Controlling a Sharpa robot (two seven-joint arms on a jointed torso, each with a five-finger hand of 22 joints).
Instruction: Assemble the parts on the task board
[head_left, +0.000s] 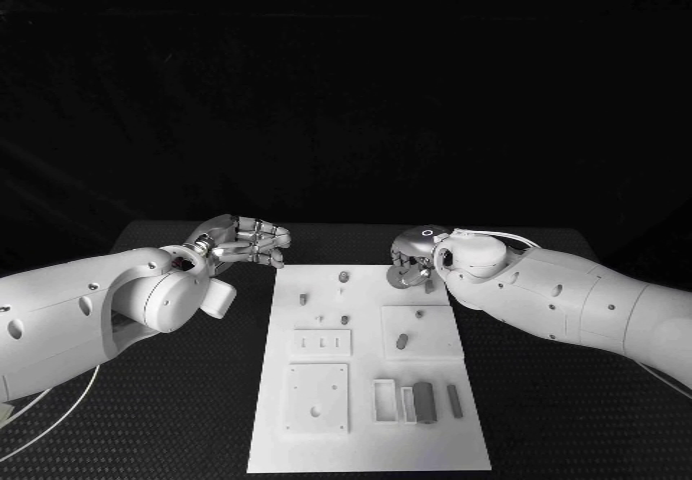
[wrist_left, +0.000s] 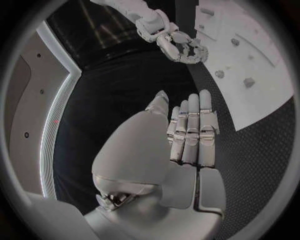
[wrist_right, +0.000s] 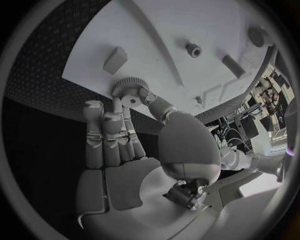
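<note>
While on task board (head_left: 369, 440): gear (wrist_right: 127, 90) (R hand (wrist_right: 125, 145) fingers (wrist_right: 119, 107)).

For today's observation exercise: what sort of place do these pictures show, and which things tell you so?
Probably a robotics lab test bench: a flat white task board with small grey parts lies on a black textured table, and the right hand pinches a ridged grey gear.

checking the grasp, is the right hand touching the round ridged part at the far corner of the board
Touching. In the right wrist view the right hand has fingertips on the round ridged part, which sits at the task board corner.
</note>
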